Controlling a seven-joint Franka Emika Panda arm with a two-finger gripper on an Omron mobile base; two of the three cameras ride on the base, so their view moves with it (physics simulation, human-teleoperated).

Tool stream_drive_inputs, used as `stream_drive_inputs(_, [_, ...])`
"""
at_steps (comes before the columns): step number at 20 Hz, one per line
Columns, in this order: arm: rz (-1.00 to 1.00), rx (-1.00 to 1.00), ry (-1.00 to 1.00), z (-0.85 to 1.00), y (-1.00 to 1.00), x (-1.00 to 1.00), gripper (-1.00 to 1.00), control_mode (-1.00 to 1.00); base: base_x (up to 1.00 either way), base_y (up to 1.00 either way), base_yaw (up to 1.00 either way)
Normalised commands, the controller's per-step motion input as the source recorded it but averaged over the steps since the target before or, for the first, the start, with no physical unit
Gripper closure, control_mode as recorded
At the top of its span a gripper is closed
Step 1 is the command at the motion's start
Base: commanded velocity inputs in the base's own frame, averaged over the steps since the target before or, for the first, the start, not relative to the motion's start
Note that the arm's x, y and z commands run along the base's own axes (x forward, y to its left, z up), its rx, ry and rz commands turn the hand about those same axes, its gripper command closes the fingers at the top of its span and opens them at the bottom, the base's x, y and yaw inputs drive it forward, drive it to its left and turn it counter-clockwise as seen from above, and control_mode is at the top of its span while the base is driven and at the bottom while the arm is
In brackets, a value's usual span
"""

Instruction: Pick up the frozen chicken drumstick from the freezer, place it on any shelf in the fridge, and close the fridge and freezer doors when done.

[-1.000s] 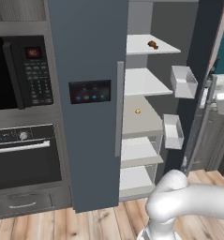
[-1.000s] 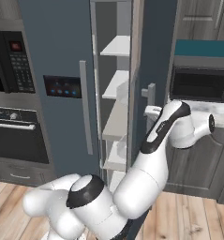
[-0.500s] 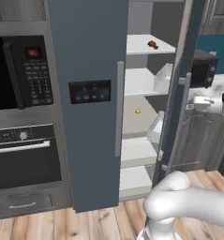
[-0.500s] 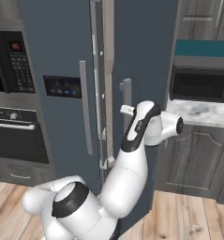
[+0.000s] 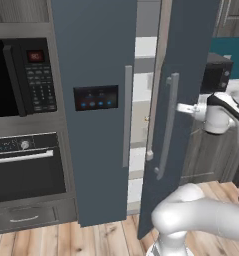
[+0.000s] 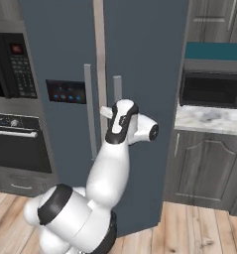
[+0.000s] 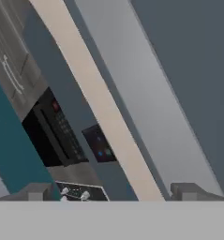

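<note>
Left base view: open hand (image 5: 183,107) presses the upright, nearly shut fridge door (image 5: 183,75), bar handle (image 5: 167,125) vertical.

fridge door (image 6: 145,89): nearly shut | tool (image 6: 106,112): open, at handle (image 6: 117,90)

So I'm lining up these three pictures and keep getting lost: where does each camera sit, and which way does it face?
Left base view: behind the arm to its left, facing the freezer door and nearly shut fridge door; arm at lower right, open gripper at the fridge door.
Right base view: behind to its right, same doors; arm in front.
Hand view: on the hand, rolled, along the fridge door's edge; fingertips at the bottom.
Shared: the black control panel.
</note>
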Motion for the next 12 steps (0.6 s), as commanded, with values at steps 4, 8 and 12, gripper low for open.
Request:
stream_drive_inputs(4, [-0.07, -0.01, -0.08, 0.29, 0.31, 0.36, -1.00, -1.00, 0.00, 0.00, 0.00])
stream_drive_inputs(8, [-0.09, -0.04, -0.03, 0.13, 0.16, 0.65, -1.00, -1.00, 0.00, 0.00, 0.00])
stream_drive_inputs(12, [-0.04, 0.00, 0.00, 0.13, 0.02, 0.76, -1.00, -1.00, 0.00, 0.00, 0.00])
